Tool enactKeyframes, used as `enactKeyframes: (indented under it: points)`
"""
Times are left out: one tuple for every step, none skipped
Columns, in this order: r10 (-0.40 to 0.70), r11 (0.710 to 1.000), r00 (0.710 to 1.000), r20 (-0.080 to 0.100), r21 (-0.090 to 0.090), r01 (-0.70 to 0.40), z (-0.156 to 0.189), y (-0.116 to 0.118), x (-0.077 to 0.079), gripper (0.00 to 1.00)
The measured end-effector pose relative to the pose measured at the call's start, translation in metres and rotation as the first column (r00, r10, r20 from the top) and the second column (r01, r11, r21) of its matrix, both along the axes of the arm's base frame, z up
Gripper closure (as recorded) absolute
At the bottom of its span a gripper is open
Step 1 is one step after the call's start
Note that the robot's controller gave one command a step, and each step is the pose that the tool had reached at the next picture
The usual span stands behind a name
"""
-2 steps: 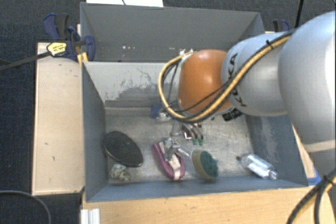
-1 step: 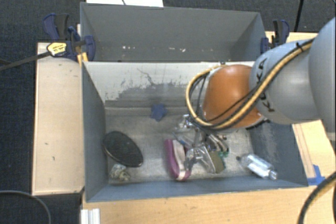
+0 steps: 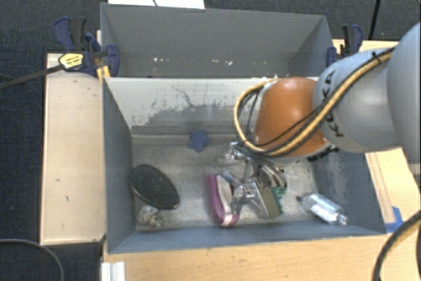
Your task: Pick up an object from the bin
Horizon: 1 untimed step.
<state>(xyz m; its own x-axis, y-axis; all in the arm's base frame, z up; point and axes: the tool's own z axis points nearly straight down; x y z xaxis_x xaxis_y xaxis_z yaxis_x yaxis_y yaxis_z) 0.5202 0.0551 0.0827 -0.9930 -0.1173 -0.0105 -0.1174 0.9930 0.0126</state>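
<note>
Topmost and closest to the lens: grey arm (image 3: 368, 108) with orange wrist cover (image 3: 286, 116) and looped cables, reaching in from the right. You are looking past it into the grey bin (image 3: 118, 141).

- Left floor: black oval disc (image 3: 154, 185), lying flat, well apart from the gripper.
- Front-left corner: small crumpled grey-brown lump (image 3: 150, 217), sitting just beside the disc's front edge.
- Back, left of centre: small blue scrap (image 3: 198, 139), lying at the foot of the rear wall.
- Centre front: pink-and-purple curved thing (image 3: 219, 201), lying lengthwise toward the front wall.
- Centre: gripper (image 3: 248, 193), sitting low at floor level just beside the curved thing's right edge. You are not getting a clear enough look to tell whether it is touching.
- Just right of the gripper: green-and-olive thing (image 3: 275, 197), lying partly hidden under the metalwork.
- Right floor: small clear-and-silver bottle-like thing (image 3: 322, 207), lying on its side, apart from the gripper.

Pincer state: you cannot tell whether it is open or closed, or whether anything is sitting within it.

Progress, as a judgement: the reach into the bin is looking complete, with the gripper working between the two centre things. Nothing is hanging clear of the floor, so a confirmed grasp and the lift are remaining.
</note>
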Motion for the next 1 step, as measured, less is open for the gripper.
enactKeyframes:
  points:
    - [-0.004, 1.0, 1.0, -0.004, 0.0, 0.004, 0.0, 0.0006, -0.0014, 1.0]
